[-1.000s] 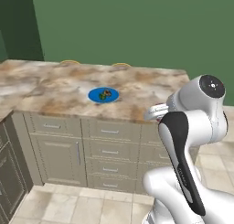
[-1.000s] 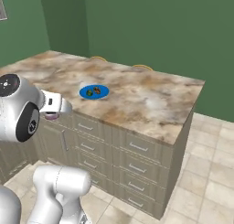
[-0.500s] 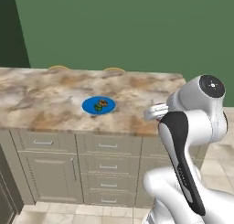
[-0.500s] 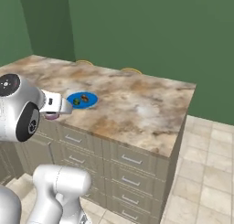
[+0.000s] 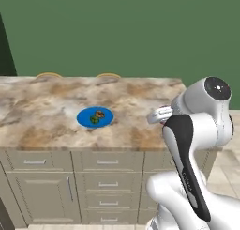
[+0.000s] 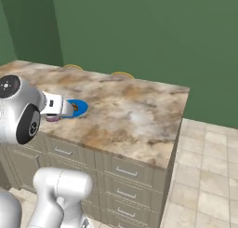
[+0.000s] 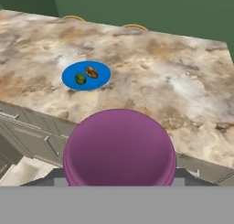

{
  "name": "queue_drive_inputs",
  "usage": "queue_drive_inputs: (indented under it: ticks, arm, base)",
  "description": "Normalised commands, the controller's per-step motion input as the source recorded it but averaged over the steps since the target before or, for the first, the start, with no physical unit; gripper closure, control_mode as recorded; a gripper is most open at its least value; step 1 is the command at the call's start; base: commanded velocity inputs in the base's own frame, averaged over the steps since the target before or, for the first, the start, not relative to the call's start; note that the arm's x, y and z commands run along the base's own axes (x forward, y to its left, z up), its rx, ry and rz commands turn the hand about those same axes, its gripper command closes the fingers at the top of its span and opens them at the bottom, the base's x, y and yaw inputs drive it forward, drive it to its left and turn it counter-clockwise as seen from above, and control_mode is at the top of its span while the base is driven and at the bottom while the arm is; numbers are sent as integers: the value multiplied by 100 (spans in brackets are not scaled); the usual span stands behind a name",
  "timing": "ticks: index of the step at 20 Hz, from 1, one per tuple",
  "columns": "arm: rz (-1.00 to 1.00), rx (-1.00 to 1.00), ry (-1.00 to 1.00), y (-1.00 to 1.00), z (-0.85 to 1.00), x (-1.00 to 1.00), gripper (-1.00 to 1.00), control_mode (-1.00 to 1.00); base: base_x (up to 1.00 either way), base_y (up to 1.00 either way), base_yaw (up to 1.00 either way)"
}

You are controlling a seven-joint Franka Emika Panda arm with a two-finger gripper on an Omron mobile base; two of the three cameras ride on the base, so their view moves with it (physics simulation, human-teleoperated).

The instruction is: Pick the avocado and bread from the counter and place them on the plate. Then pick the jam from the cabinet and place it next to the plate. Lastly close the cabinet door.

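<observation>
Hand view, gripper clamped on a purple-lidded jam jar, blue plate on the counter ahead of it, avocado and bread lying on the plate.

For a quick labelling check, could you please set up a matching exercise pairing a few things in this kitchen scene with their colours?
Things:
1. plate
2. avocado
3. bread
4. lidded object in the gripper

Colours:
a. purple
b. tan-brown
c. bright blue
d. dark green

Pairs: 1-c, 2-d, 3-b, 4-a
</observation>
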Motion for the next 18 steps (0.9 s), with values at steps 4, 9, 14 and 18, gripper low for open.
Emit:
queue_drive_inputs:
  ticks: [4,9,14,18]
  arm:
    - [0,0,0,0,0,0,100,100]
    - [0,0,0,0,0,0,100,100]
    - [0,0,0,0,0,0,100,100]
    - [0,0,0,0,0,0,100,100]
  base:
    - [43,22,-18]
    - [32,25,-18]
    - [13,43,-19]
    - [14,47,-19]
